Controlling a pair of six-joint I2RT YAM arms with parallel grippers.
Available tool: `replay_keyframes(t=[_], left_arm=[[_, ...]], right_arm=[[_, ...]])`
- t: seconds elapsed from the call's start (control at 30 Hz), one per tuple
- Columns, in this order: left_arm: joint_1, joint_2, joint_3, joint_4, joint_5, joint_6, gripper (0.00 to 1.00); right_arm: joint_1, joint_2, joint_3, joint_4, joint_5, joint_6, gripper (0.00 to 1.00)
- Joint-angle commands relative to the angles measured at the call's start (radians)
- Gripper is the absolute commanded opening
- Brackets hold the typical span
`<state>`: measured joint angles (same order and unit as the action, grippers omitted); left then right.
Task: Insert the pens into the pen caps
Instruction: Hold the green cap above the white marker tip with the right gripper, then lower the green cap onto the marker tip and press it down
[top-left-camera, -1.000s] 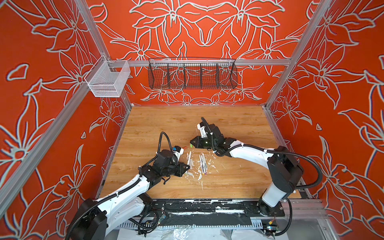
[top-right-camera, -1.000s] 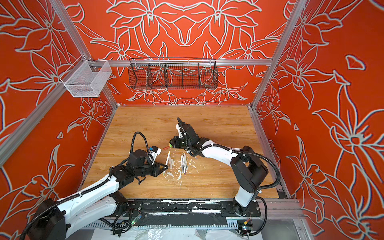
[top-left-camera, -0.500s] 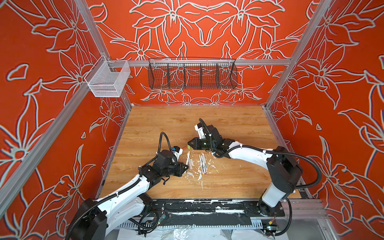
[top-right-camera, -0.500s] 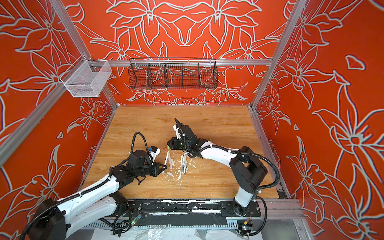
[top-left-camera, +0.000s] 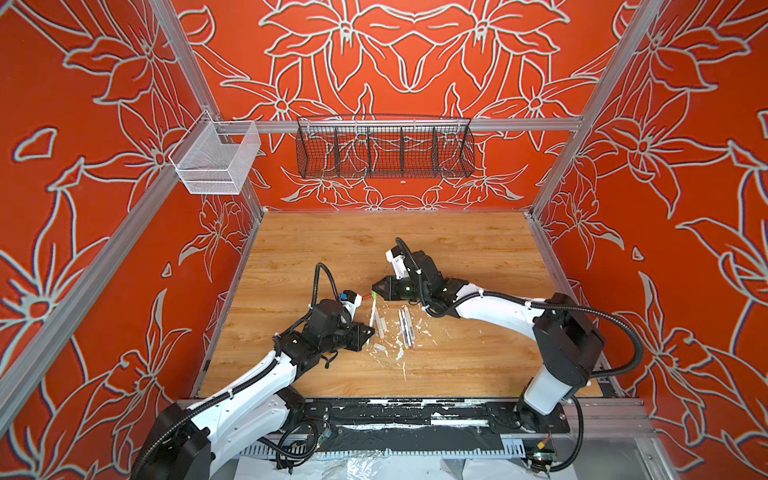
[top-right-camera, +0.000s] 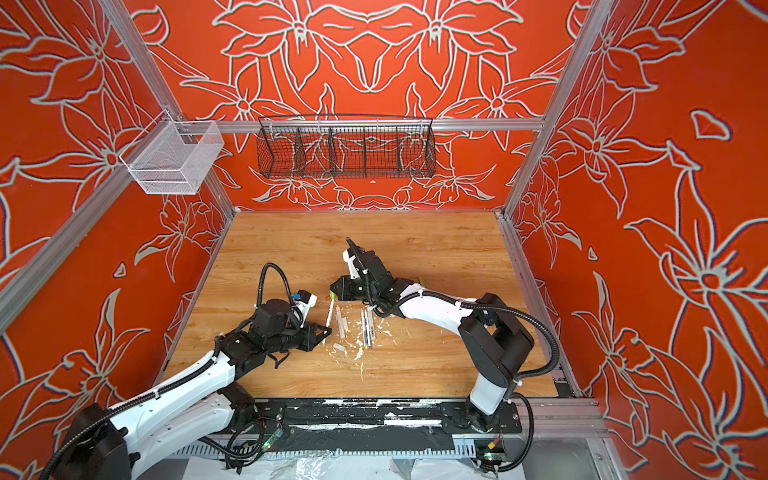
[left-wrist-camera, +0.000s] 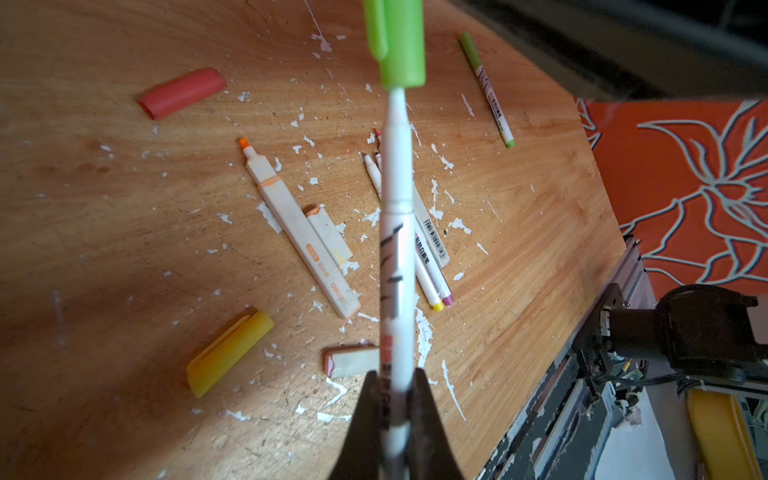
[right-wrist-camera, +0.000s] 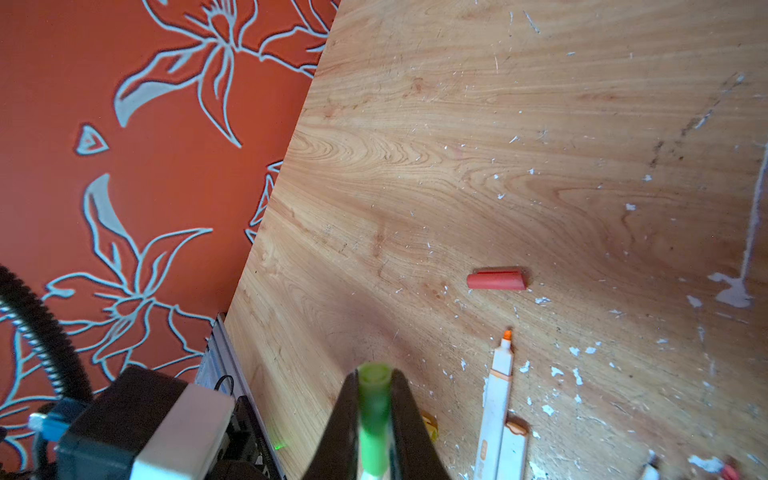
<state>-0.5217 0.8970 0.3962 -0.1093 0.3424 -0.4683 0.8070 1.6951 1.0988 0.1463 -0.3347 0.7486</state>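
Note:
My left gripper (left-wrist-camera: 395, 382) is shut on the rear of a slim white pen (left-wrist-camera: 397, 249) that it holds above the table. The pen's tip sits in the mouth of a lime green pen cap (left-wrist-camera: 399, 41). My right gripper (right-wrist-camera: 374, 376) is shut on that green cap (right-wrist-camera: 374, 399). In both top views the two grippers, left (top-left-camera: 368, 332) and right (top-left-camera: 376, 286), face each other over mid-table, joined by the pen (top-right-camera: 329, 313). Below lie a red cap (left-wrist-camera: 183, 93), a yellow cap (left-wrist-camera: 228, 353), an orange-tipped pen (left-wrist-camera: 299, 232), pale grey caps (left-wrist-camera: 330, 237) and several slim pens (left-wrist-camera: 432, 266).
White paint flecks (left-wrist-camera: 424, 336) dot the wooden table (top-left-camera: 457, 249). A green-ended pen (left-wrist-camera: 488, 89) lies apart toward the right arm. A black wire basket (top-left-camera: 384, 147) and a white mesh basket (top-left-camera: 214, 162) hang on the walls. The black base rail (top-left-camera: 395, 415) borders the front edge.
My right gripper has shifted a little to the left with the green cap, closing onto the pen's tip. The left arm has also shifted slightly to the left.

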Motion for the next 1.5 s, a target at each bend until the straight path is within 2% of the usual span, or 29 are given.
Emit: replay_keyframes(t=[0.0,0.77,1.47], left_arm=[[0.011,-0.018,0.009,-0.009,-0.011,0.005,0.00],[0.045,-0.097,-0.006,0.015,-0.005,0.003,0.00],[0.054,-0.148,-0.011,-0.032,-0.071,-0.002,0.00]], right_arm=[[0.010,0.011,0.033,0.018,-0.017,-0.003,0.15],[0.034,0.026,0.047,0.026,-0.023,0.002,0.15],[0.040,-0.006,0.026,0.012,0.016,-0.013,0.15]])
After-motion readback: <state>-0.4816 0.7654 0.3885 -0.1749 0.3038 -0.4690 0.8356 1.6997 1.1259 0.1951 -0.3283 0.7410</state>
